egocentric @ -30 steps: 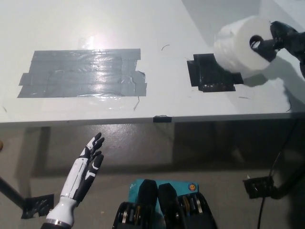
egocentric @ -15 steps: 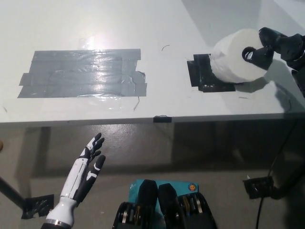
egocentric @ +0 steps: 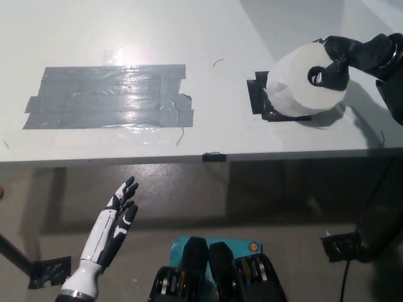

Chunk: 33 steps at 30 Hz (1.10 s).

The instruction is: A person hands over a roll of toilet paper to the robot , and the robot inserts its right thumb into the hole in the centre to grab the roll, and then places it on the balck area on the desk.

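The toilet paper roll [egocentric: 301, 88] hides most of the black tape patch [egocentric: 259, 95] beneath it, so only the patch's left part and front edge show. The black right hand [egocentric: 346, 60] grasps the roll, thumb in the centre hole; its arm is cut off by the frame's right edge. The white desk [egocentric: 214, 135] also carries a wide grey tape patch [egocentric: 107, 95]. Below the desk edge, the white left hand [egocentric: 113, 226] hangs released, fingers apart, over a dim floor.

A lab: bare white desk [egocentric: 126, 38] with taped patches [egocentric: 107, 96], concrete floor [egocentric: 252, 201].
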Motion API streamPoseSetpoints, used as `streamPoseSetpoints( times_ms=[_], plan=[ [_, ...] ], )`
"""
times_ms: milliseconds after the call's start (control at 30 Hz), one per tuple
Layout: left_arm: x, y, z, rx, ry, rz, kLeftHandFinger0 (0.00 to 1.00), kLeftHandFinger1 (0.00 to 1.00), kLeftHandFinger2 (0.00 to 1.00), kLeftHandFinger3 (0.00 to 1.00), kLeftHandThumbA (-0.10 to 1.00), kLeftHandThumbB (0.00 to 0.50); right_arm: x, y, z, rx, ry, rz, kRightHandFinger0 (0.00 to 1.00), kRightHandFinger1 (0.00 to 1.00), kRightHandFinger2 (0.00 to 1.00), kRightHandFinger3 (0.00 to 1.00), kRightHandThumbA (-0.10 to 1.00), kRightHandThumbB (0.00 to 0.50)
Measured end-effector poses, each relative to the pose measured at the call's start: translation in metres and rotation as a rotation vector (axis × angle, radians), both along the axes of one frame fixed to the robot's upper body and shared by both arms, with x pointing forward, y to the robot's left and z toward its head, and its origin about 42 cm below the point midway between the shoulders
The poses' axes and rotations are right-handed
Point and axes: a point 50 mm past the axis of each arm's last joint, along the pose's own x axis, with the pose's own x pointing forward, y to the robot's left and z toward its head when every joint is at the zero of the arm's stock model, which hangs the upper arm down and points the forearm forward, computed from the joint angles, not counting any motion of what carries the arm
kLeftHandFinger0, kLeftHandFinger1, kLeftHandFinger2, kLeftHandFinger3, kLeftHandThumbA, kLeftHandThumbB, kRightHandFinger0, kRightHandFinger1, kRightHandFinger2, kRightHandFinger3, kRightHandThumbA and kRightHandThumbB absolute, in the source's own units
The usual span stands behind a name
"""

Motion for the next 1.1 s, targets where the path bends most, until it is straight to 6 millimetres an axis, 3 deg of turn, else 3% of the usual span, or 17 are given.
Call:
streamPoseSetpoints(
  times_ms=[33,267,367,467,567,633,700,767,867,1033,1100],
  plan=[
    [0.000,0.000,0.000,0.000,0.000,0.000,0.97,1.00,1.00,1.00,0.96,0.129,0.000,0.000,0.001,-0.003,0.000,0.002,1.00,1.00,1.00,1.00,0.65,0.499],
    [0.000,0.000,0.000,0.000,0.000,0.000,0.97,1.00,1.00,1.00,0.96,0.137,0.002,0.002,0.012,0.049,-0.027,0.004,1.00,1.00,1.00,1.00,0.79,0.500],
    [0.000,0.000,0.000,0.001,0.000,-0.001,0.96,1.00,1.00,1.00,0.96,0.133,0.003,0.003,0.017,0.053,-0.059,0.008,1.00,1.00,1.00,1.00,0.79,0.500],
    [0.000,0.000,0.000,0.001,0.000,-0.001,0.97,1.00,1.00,1.00,0.96,0.130,0.005,0.006,0.026,0.055,-0.100,0.012,1.00,1.00,1.00,1.00,0.94,0.500],
    [0.000,0.000,0.000,0.001,0.000,-0.002,0.98,1.00,1.00,1.00,0.95,0.120,0.007,0.010,0.043,0.011,-0.143,0.022,1.00,1.00,1.00,1.00,0.80,0.500],
    [0.000,-0.001,0.000,0.001,0.000,-0.004,0.97,1.00,1.00,1.00,0.94,0.118,0.009,0.014,0.055,0.018,-0.173,0.026,1.00,1.00,1.00,1.00,0.64,0.500],
    [0.000,-0.002,0.000,0.002,0.001,-0.006,0.97,1.00,1.00,1.00,0.95,0.119,0.010,0.017,0.069,0.064,-0.203,0.029,1.00,1.00,1.00,1.00,0.63,0.484],
    [0.000,-0.002,0.000,0.004,0.001,-0.008,0.97,1.00,1.00,1.00,0.95,0.128,0.011,0.020,0.080,0.101,-0.226,0.032,1.00,1.00,1.00,1.00,0.78,0.495],
    [0.000,-0.002,0.000,0.005,0.001,-0.009,0.97,1.00,1.00,1.00,0.93,0.121,0.011,0.022,0.089,0.108,-0.262,0.049,1.00,1.00,1.00,1.00,0.88,0.500],
    [0.001,-0.003,0.000,0.006,-0.001,-0.011,0.95,1.00,1.00,1.00,0.94,0.121,0.011,0.019,0.097,0.126,-0.313,0.054,1.00,1.00,1.00,1.00,0.89,0.500],
    [0.006,-0.003,0.003,0.008,-0.008,-0.013,0.94,1.00,1.00,1.00,0.94,0.116,0.009,0.017,0.112,0.181,-0.367,0.069,1.00,1.00,1.00,1.00,0.95,0.500]
  ],
)
